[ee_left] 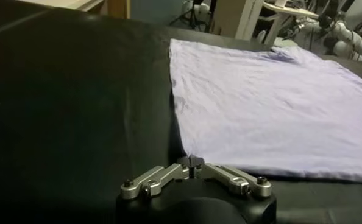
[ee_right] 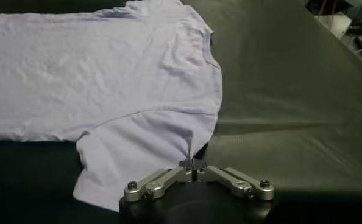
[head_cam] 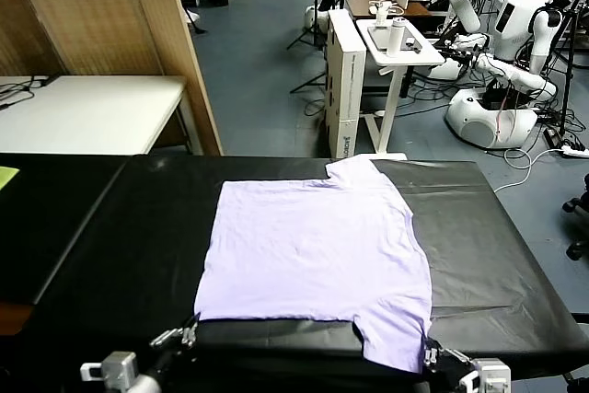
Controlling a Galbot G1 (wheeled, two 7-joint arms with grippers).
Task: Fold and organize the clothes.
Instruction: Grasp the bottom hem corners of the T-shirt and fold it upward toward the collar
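Both end effectors sit at the near edge of the black desk [head_cam: 110, 227], at about 7 and 5 o'clock in the head view. Left end effector [ee_left: 191, 163] has its fingers pinched together on the near left corner of the T-shirt [head_cam: 317, 250], at about 7 o'clock; whether cloth is really caught between the tips cannot be told. Right end effector [ee_right: 193, 164] is closed on the edge of the near sleeve [ee_right: 138, 155], at about 5 o'clock, a small ridge of fabric rising into its fingertips. Each arm reaches in low from the near edge, wrist close to the desk surface, fingers pointing inward, the left toward about 2 o'clock and the right toward about 10 o'clock.

Lavender and plain-faced, the T-shirt lies flat at the middle of the desk, its other sleeve at 12 o'clock. No writing or print can be read on it. A white box [head_cam: 342, 89] beyond the desk carries small lettering too fine to read.
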